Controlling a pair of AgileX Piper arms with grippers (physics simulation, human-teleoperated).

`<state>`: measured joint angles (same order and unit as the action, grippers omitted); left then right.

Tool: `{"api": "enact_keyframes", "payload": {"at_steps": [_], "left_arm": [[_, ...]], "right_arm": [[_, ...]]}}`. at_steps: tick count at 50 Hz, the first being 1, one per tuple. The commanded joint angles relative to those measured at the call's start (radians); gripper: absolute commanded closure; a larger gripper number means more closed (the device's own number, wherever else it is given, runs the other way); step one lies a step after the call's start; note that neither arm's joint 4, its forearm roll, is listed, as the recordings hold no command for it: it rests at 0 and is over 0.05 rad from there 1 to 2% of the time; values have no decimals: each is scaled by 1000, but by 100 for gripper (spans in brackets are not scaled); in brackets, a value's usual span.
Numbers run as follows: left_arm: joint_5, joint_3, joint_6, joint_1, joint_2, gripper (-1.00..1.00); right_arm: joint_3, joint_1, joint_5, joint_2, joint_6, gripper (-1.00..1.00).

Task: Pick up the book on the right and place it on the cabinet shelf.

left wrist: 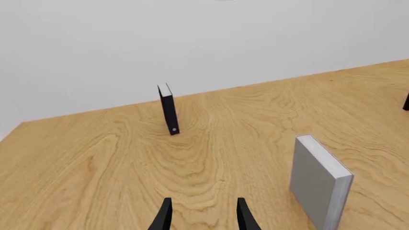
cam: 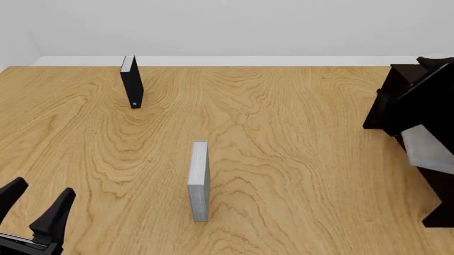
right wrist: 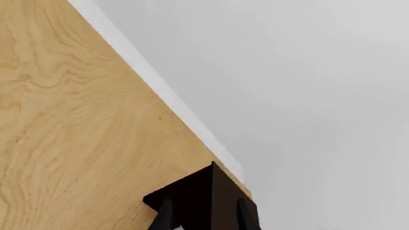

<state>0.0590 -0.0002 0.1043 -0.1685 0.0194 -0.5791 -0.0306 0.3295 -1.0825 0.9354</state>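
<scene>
While the left gripper (cam: 44,188) waits near the front left corner of the table (cam: 298,159) with its fingers spread and nothing between them, all the business is over on the right. The book (cam: 428,149), pale grey and thick, sits tilted inside the dark cabinet (cam: 411,101), apparently lying on the cabinet shelf (cam: 424,169), though from where I stand I can't tell whether it is fully seated on the board. The right gripper (right wrist: 204,203) shows in the front view and in its own wrist view, close to a dark top corner of the cabinet; its fingers stand apart and I see no grey book between them, so it looks empty. To my eye the placing step is about finished. What seems called for next is a clean retreat: draw the right arm straight back out of the cabinet without brushing the book or the dark walls, since a nudge could tip the leaning book off. The slim grey book (cam: 200,180) stands edge-on mid-table, and the black book (cam: 131,82) stands upright far left, both well apart from the cabinet.
</scene>
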Motion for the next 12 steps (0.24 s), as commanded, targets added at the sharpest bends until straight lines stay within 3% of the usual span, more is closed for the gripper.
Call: {"api": "enact_keyframes", "payload": {"at_steps": [1,5,12], "left_arm": [[-4,0,6,7,-2,-100],[-12,0,8,6,4,-100],[-11,-1,10,9,-1,-100]], "right_arm": [[-157,54,-308,170,-265,-100],[-196,67,-380,204,-354,-100],[-218,61,-460,280,-404,-100]]}}
